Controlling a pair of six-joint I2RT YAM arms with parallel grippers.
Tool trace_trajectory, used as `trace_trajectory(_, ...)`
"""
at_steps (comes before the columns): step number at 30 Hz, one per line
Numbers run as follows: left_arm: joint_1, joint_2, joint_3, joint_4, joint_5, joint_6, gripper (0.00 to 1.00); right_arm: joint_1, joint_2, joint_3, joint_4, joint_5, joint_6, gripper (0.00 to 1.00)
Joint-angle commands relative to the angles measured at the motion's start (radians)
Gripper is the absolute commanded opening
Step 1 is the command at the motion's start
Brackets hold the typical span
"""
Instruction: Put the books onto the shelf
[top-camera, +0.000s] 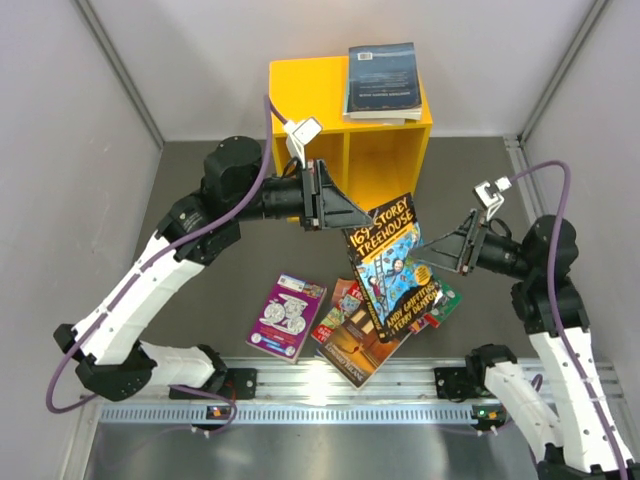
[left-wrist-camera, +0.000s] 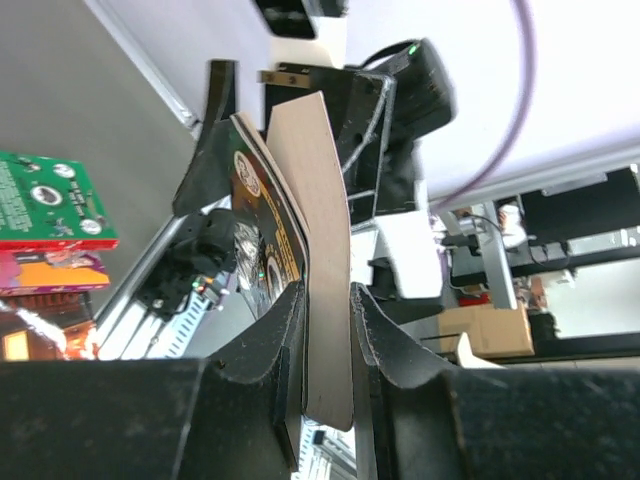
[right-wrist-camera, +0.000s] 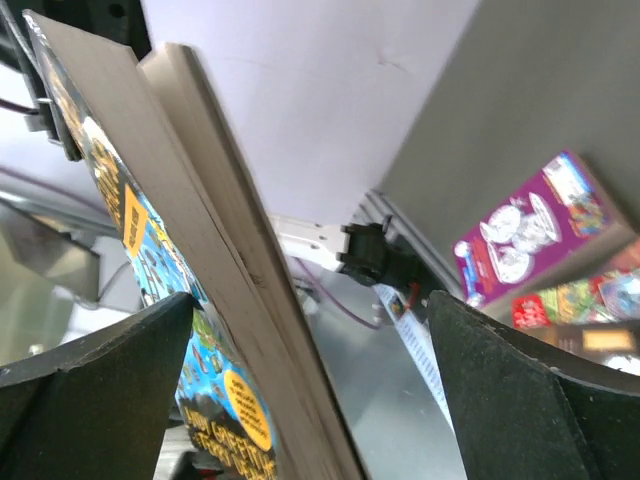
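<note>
A book (top-camera: 382, 80) lies on the shelf (top-camera: 308, 95); a pile of books (top-camera: 355, 345) lies on the table (top-camera: 470, 190) before it

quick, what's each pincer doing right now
left pincer: closed on the treehouse book
right pincer: open, straddling that book's edge, not gripping

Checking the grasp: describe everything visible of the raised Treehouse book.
The Treehouse book is a paperback: blue illustrated cover, bold title, pale pages. It hangs tilted above the pile of books, pinched near its top corner by the left gripper. The right gripper stands open around its other edge, contact unclear.
</note>
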Motion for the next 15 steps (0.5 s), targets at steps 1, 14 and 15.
trace_trajectory(1,-0.012,-0.022,0.002,0.225,0.098,-0.102,0.0,0.014,-0.036,-0.155,0.648,-0.058,0.45,1.0)
trace_trajectory(14,-0.011,0.071,0.094,0.182,0.112,-0.062,0.0,0.086,-0.073,-0.254,0.969,-0.045,0.683,0.34)
trace_trajectory(15,-0.009,0.072,0.097,0.166,0.106,-0.053,0.0,0.088,-0.073,-0.251,0.96,-0.051,0.68,0.22)
